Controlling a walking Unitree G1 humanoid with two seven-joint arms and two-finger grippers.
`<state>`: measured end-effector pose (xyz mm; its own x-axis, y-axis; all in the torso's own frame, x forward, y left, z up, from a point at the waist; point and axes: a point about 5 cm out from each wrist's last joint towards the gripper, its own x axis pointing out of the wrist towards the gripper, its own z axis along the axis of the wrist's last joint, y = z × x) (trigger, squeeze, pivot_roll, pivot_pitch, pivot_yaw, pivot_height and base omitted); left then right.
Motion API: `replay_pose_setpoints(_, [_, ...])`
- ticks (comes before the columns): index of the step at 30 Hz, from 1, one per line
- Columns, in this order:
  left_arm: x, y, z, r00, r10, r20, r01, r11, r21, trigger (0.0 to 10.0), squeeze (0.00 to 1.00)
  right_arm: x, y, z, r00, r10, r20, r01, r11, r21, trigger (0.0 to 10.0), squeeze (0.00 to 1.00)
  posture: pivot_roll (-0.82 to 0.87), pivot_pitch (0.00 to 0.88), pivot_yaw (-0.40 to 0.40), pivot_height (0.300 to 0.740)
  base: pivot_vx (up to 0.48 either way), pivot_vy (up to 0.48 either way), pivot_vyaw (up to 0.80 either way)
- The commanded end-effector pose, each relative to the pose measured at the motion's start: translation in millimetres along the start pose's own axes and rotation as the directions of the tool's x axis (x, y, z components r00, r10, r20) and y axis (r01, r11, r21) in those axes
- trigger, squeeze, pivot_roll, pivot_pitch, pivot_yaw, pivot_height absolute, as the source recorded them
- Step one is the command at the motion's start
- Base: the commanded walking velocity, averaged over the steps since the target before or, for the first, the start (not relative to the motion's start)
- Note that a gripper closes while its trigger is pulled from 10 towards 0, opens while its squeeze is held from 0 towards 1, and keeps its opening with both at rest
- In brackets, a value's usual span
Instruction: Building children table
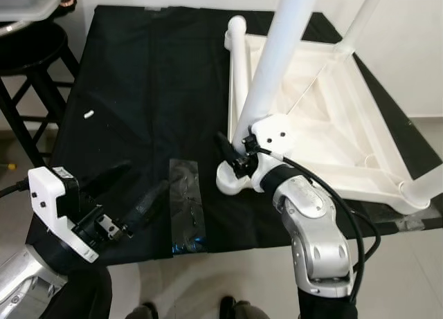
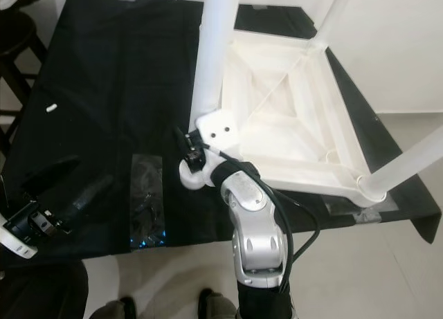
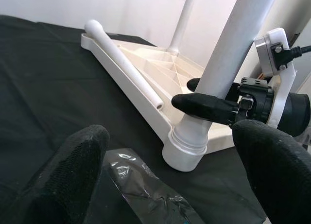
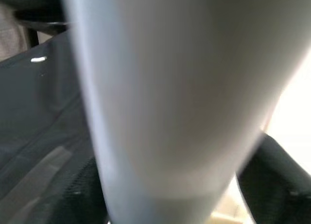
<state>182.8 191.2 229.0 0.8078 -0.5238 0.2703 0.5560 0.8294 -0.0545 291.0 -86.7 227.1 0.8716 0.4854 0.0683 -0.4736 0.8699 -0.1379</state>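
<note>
A: Where was the table (image 1: 325,118)?
B: It was laid upside down on the black cloth (image 1: 138,90), toward the robot's right. Legs were seen standing up at three corners. A fourth leg (image 1: 238,77) was laid loose along the frame's left edge.

A: And the near leg (image 1: 277,56)?
B: It was seated upright in the near-left corner socket (image 1: 232,180). It was clamped low down by the right gripper (image 1: 235,153), one finger (image 3: 204,105) on each side, closed against the tube.

A: The left gripper (image 1: 131,194)?
B: It was held low over the cloth at near left, fingers spread wide, nothing gripped. A clear plastic bag (image 1: 187,205) was laid flat just beside it, between it and the socket.

A: Anything else?
B: A small white piece (image 1: 88,114) was noted on the cloth at far left. A black stool (image 1: 28,56) was seen beyond the cloth's left edge.
</note>
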Motion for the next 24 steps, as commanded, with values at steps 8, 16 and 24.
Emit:
replay_pose_setpoints(8, [-1.0,-6.8,1.1,1.000,-0.009,-0.002,0.009,1.000,0.008,10.0,0.00,12.9,-33.3,38.1,0.758,0.652,0.017,-0.639,0.748,-0.178,10.0,0.64,0.07,0.315,-0.149,0.740,0.000,0.000,0.00])
replay_pose_setpoints(16, [-7.3,-10.9,3.8,1.000,0.005,-0.007,-0.005,1.000,0.010,10.0,0.00,52.0,-53.4,68.1,0.615,0.788,-0.033,-0.766,0.586,-0.267,10.0,0.00,0.10,0.338,-0.155,0.740,0.000,0.000,0.00])
replay_pose_setpoints(24, [-10.4,-14.1,5.5,1.000,0.012,-0.014,-0.012,1.000,0.008,10.0,0.00,58.9,-50.6,91.2,0.458,0.888,0.032,-0.852,0.449,-0.270,0.0,0.00,0.13,0.353,-0.160,0.740,0.000,0.000,0.00])
